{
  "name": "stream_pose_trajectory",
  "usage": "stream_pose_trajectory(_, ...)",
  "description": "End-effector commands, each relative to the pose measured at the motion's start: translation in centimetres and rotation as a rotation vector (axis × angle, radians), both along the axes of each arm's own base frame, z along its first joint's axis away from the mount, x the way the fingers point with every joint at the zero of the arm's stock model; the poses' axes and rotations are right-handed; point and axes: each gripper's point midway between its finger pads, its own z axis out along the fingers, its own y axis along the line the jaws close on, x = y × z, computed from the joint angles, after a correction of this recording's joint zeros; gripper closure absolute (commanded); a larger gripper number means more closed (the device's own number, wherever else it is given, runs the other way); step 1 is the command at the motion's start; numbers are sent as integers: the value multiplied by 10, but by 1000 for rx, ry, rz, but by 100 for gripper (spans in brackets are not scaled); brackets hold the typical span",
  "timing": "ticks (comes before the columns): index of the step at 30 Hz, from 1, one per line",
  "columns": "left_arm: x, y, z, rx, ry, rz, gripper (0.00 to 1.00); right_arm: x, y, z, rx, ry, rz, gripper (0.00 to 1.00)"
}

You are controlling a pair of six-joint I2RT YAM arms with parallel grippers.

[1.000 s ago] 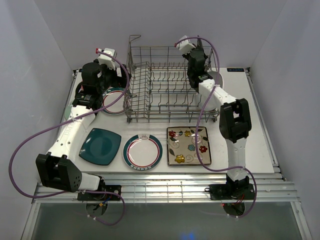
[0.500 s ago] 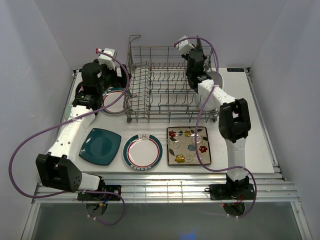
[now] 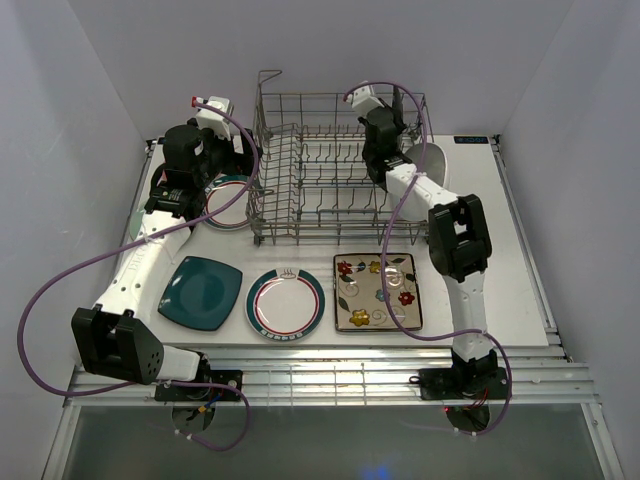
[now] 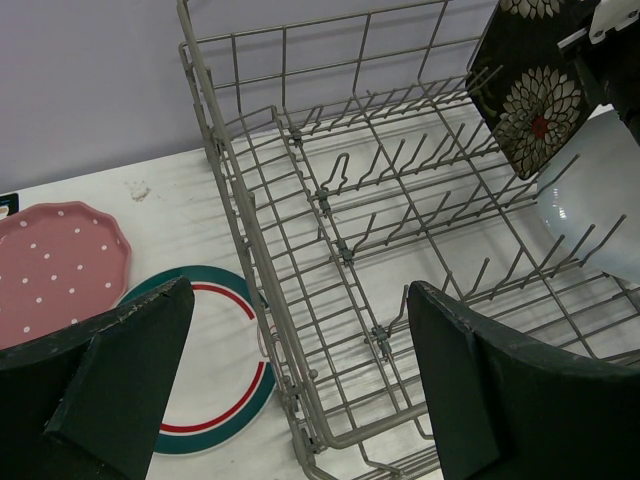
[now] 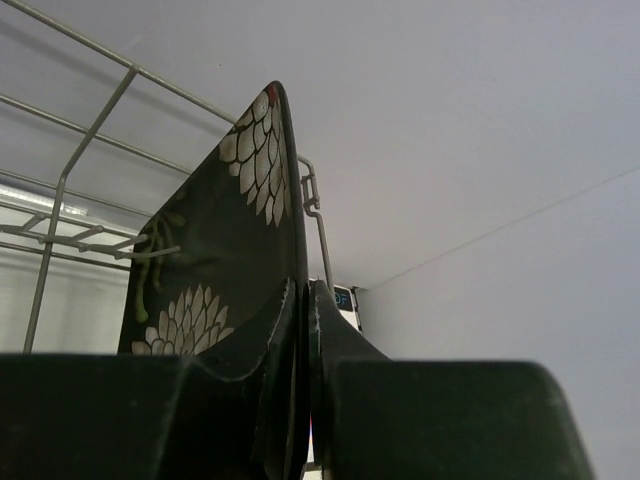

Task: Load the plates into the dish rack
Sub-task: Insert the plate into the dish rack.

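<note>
One plate visibly seated in rack (image 3: 335, 170). Right end effector (image 5: 303, 300) clamps dark plate (image 4: 530, 95) on edge, upper right. Left end effector (image 4: 300, 390) open, empty. Teal plate (image 3: 201, 292), round plate (image 3: 285, 303), floral plate (image 3: 377, 291) remain on surface (image 3: 500, 260), lower centre.

I see a grey wire dish rack (image 3: 300, 190) on a white table (image 3: 510, 290). Nearest me lie a plain teal square plate (image 3: 201, 292), a white round plate (image 3: 286, 302) ringed in teal and red, and a pale square plate (image 3: 377, 292) with red and yellow flowers inside a dark border. My left wrist view shows a pink plate (image 4: 55, 265) with white dots, a second white round plate (image 4: 225, 370) with teal and red rings, and a plain bluish-white plate (image 4: 590, 215). The upright plate (image 5: 215, 280) is black with white many-petalled flowers, one red-centred
</note>
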Motion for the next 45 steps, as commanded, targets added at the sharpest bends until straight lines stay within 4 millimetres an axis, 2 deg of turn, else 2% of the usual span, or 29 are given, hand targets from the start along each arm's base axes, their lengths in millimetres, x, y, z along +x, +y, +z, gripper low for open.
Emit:
stream_pose_trajectory(1, -2, -3, 4, -5, -6, -17, 2, -5, -13, 32, 115, -130, -61, 92)
stream_pose_trajectory(7, -2, -2, 5, -3, -11, -14, 2, -8, -20, 28, 159, -135, -67, 92)
stream_pose_trajectory(11, -2, -2, 5, -2, -11, -11, 2, -10, -34, 28, 204, -142, -86, 92)
stream_pose_trajectory(12, -3, -2, 7, -3, -14, -11, 2, -10, -37, 23, 220, -133, -86, 92)
stream_pose_trajectory(15, -3, -2, 7, -5, -15, -13, 2, -10, -47, 27, 256, -133, -91, 91)
stream_pose_trajectory(18, -2, -2, 6, -3, -12, -14, 2, -12, -52, 31, 287, -141, -94, 84)
stream_pose_trajectory(19, -2, -2, 6, -3, -12, -13, 2, -12, -53, 33, 290, -143, -95, 75)
stream_pose_trajectory(21, -2, -2, 7, -3, -14, -13, 2, -12, -52, 36, 296, -143, -94, 66)
stream_pose_trajectory(25, -2, -1, 7, -2, -14, -10, 2, -10, -50, 47, 311, -148, -85, 56)
stream_pose_trajectory(30, -3, -2, 9, -3, -18, -11, 2, -15, -46, 64, 352, -161, -61, 55)
stream_pose_trajectory(39, -4, -2, 10, -4, -20, -14, 2, -31, -38, 118, 374, -205, -31, 45)
stream_pose_trajectory(45, -4, -2, 10, -4, -20, -13, 2, -44, -25, 143, 383, -226, 4, 44)
